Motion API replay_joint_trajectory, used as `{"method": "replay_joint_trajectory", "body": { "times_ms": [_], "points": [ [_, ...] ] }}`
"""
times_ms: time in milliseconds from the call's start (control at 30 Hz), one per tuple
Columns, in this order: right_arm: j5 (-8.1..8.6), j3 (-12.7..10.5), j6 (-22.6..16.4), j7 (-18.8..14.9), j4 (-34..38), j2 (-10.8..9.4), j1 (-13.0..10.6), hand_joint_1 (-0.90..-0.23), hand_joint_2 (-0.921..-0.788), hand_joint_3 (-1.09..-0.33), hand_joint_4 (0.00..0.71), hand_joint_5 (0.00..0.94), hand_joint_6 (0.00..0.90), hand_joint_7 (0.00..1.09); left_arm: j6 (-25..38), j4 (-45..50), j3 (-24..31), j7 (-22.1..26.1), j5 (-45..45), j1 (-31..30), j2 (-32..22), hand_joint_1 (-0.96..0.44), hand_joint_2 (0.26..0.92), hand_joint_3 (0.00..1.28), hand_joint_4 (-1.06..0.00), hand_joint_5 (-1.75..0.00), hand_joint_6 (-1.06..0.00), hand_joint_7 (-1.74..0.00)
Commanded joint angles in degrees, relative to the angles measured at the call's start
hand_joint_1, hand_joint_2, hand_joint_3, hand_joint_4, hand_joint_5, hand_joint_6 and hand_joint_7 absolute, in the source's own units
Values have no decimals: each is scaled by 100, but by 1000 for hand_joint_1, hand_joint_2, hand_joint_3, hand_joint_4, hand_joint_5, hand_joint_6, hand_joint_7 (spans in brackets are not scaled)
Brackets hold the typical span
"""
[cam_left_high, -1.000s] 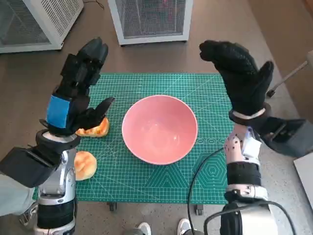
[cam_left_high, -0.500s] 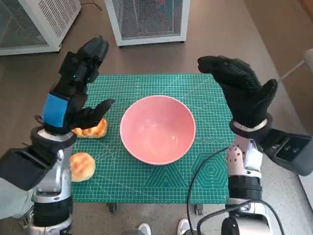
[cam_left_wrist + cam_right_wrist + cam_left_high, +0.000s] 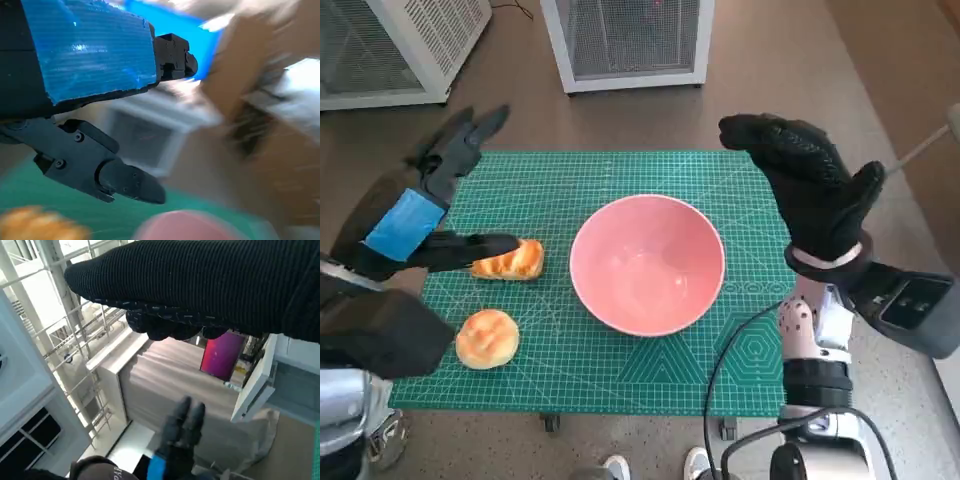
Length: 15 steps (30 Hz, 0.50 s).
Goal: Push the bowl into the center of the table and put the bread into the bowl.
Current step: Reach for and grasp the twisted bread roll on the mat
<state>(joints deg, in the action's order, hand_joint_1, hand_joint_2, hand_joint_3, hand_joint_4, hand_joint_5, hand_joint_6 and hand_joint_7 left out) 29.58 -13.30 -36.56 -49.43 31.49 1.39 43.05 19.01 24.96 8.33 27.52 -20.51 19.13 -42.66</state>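
A pink bowl [image 3: 647, 263] sits empty near the middle of the green mat [image 3: 620, 180]. Two pieces of bread lie left of it: a long golden one [image 3: 508, 261] close to the bowl and a round bun [image 3: 486, 338] nearer the front edge. My left hand [image 3: 415, 210] hovers open above the mat's left edge, fingers spread, thumb over the long bread. The left wrist view is blurred and shows that hand [image 3: 95, 100], the bread [image 3: 40, 225] and the bowl's rim [image 3: 185, 227]. My right hand [image 3: 810, 185] is raised open above the mat's right side, holding nothing.
Two white slatted cabinets [image 3: 630, 40] stand on the floor beyond the table. A black cable [image 3: 725, 350] runs over the mat's front right part. White shoes [image 3: 655, 467] show below the front edge. The right wrist view shows shelving and my left hand [image 3: 180, 440] far off.
My left hand has swung outward to the left and lowered, uncovering both breads. The right hand has barely shifted. The bowl and breads stay put.
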Motion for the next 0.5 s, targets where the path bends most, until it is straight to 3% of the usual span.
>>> {"method": "replay_joint_trajectory", "body": {
  "times_ms": [33, 500],
  "points": [
    [30, 5, 6, 56, 87, -60, -158, -603, -921, -614, 244, 3, 314, 0, 583, 11, -354, 328, -350, -6, -232, 79, 728, 14, -3, 0, -75, -133],
    [21, 12, -1, 39, 243, -78, -133, -588, -921, -616, 247, 3, 314, 1, 1164, -819, -1198, 540, -1160, 314, -386, -37, 743, 9, -37, -5, -151, -55]
  ]
}}
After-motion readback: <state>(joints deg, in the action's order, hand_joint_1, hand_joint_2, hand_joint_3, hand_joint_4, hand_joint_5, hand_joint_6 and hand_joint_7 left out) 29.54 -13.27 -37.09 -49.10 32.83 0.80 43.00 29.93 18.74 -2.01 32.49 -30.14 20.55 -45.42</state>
